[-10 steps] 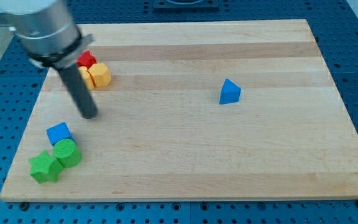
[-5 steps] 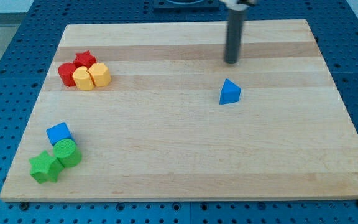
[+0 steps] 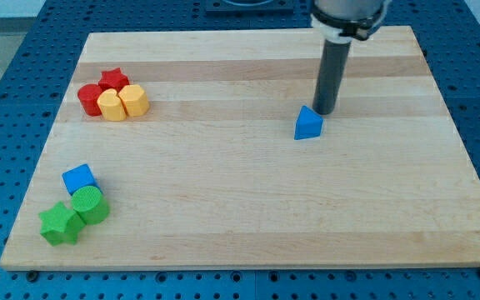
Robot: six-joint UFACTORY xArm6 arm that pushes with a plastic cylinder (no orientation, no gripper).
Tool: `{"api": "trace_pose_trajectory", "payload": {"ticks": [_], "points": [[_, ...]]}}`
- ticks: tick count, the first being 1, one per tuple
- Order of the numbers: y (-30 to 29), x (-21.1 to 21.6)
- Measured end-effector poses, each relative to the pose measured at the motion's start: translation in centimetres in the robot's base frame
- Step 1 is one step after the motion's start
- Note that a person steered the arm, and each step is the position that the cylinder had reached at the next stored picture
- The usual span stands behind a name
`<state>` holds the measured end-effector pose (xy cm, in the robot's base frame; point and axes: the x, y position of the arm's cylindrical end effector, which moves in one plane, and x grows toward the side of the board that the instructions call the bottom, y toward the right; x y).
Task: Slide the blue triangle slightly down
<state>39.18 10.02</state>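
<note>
My tip (image 3: 324, 112) stood just above the blue triangle (image 3: 307, 123), at its upper right corner, touching or nearly so; the arm carried no pincer, only the rod. The triangle sat right of the tabletop's (image 3: 248, 217) middle, well apart from the red and yellow cluster and the blue-green group at left.

- The arm is seen entering from the view's top, right of centre — only its lowest section shows.
- The dark rod is held roughly upright.
- My tip (image 3: 324, 112) appears lowered to the surface — contact cannot be confirmed.
</note>
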Motion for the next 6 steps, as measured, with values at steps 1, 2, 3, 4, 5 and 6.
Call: {"api": "trace_pose_trajectory", "payload": {"ticks": [1, 2, 3, 4, 5, 6], "points": [[-2.2, 0.9], [-4.5, 2.2], [-7.1, 4.9], [-9.7, 8.0], [-10.4, 9.1], [-9.6, 4.3]]}}
